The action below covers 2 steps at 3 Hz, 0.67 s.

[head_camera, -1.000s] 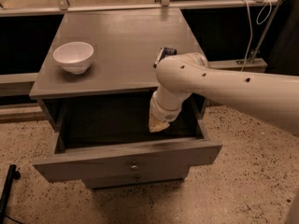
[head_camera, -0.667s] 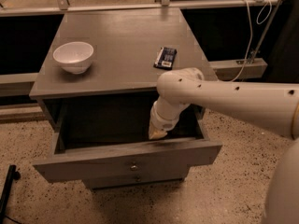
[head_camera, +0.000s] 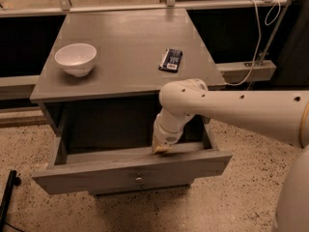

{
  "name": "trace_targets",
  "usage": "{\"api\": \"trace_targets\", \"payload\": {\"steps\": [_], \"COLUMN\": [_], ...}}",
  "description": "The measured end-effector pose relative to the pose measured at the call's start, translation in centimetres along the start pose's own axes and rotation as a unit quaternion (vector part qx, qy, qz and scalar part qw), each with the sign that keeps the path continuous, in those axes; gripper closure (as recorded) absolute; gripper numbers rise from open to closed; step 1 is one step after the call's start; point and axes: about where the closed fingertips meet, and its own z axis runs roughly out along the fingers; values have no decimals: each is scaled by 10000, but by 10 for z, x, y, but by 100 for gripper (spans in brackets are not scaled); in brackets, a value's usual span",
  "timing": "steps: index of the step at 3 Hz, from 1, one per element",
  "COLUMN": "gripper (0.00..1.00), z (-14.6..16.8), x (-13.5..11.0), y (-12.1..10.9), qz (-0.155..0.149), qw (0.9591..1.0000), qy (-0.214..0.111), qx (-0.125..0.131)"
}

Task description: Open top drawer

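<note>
- Speckled stone floor spreads under and around a grey table, with a pale rail running along the back, far beyond the pincer.
- The pincer hangs at the end of a thick white arm that reaches in from the right. It points down into the open box, and its tip is at the inner top edge of the front panel.
- Whether the pincer is released or clenched cannot be told. Whether it grasps anything cannot be made out.
- The top drawer stands open, drawn well out from under the tabletop. Its front panel lies just below the pincer, nearer the camera, and its dark hollow lies just behind the pincer.
- A small round metal knob sits mid-front on that panel, below and slightly left of the pincer, apart from it.
- A white bowl stands upright on the tabletop, up and well to the left of the pincer.
- A dark flat packet lies on the tabletop, above the pincer and farther back.
- A white cable hangs far up to the right of the pincer.
</note>
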Motion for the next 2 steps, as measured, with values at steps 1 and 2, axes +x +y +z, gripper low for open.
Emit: {"api": "trace_targets", "payload": {"steps": [1,2], "gripper": [100,100], "z": [-18,-18], "x": [3,3], "y": [33,33], "qz": [-147,-148], "qw": [9993,9992], "qy": [-96,-97], "qx": [-343,-346]}}
